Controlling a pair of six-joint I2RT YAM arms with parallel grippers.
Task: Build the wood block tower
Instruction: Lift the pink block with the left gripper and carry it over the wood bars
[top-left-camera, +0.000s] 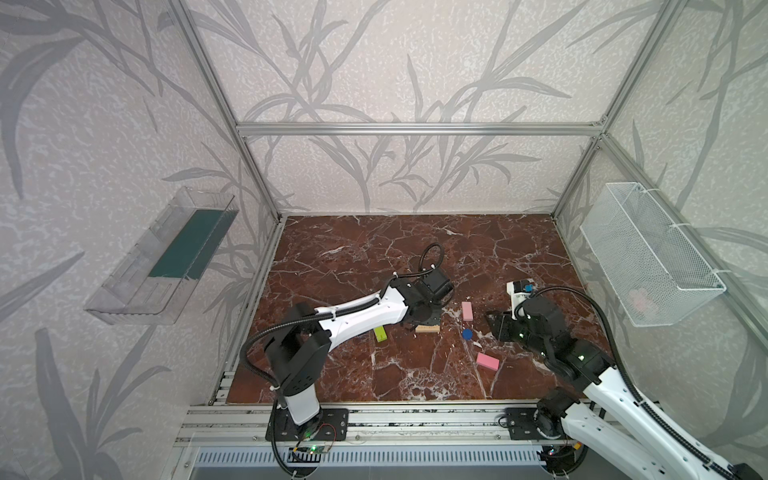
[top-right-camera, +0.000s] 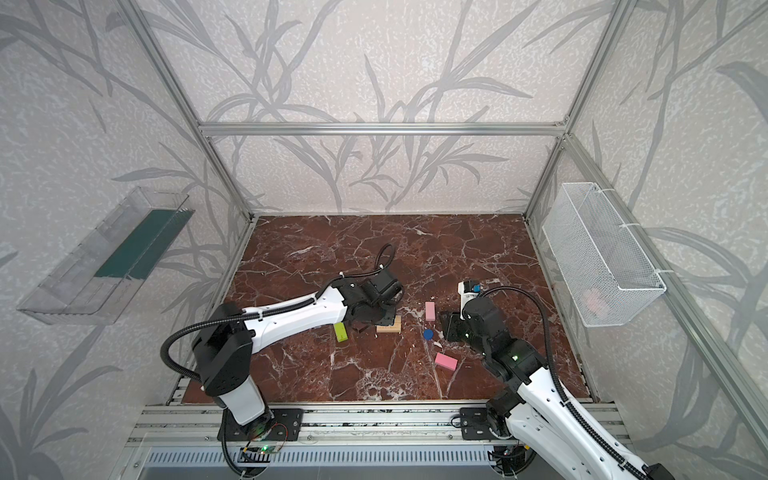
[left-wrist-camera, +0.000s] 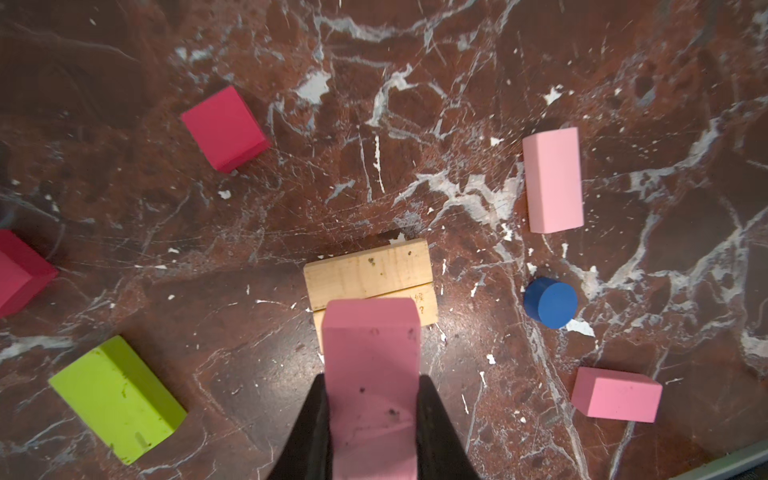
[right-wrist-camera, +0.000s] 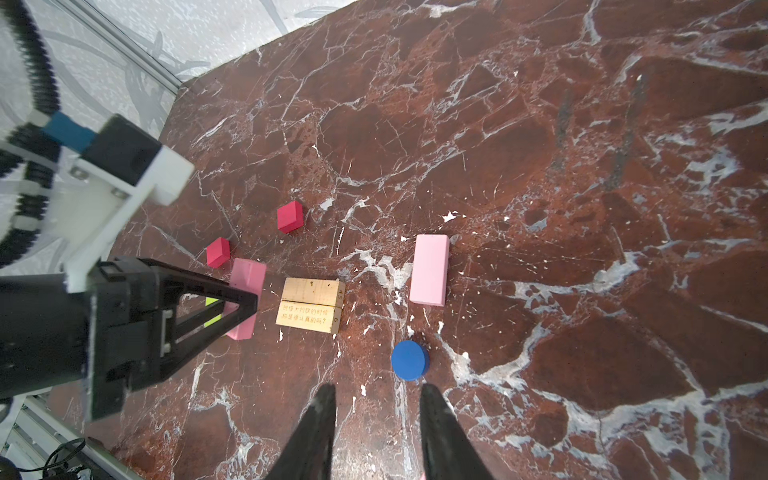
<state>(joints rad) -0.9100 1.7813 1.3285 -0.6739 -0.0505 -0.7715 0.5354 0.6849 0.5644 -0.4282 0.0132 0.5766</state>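
Your left gripper (left-wrist-camera: 371, 384) has its fingers (left-wrist-camera: 311, 424) pinching a pink bar (left-wrist-camera: 371, 349) by its long sides. In the left wrist view the bar's free end overlaps the two tan bars (top-left-camera: 428, 329); you cannot tell whether they touch. The tan bars lie side by side, touching, just below the middle of both top views.

Your right gripper (right-wrist-camera: 376, 395) has its fingers (right-wrist-camera: 320, 419) spread with nothing between them, and the blue disc (right-wrist-camera: 410, 360) lies just beyond the tips.

In a top view, a pale pink bar (top-left-camera: 467, 311) lies right of the tan pair, a brighter pink bar (top-left-camera: 487, 361) lower right and the lime-green bar (top-left-camera: 380, 334) left. Two red cubes (left-wrist-camera: 224, 126) show only in the wrist views.
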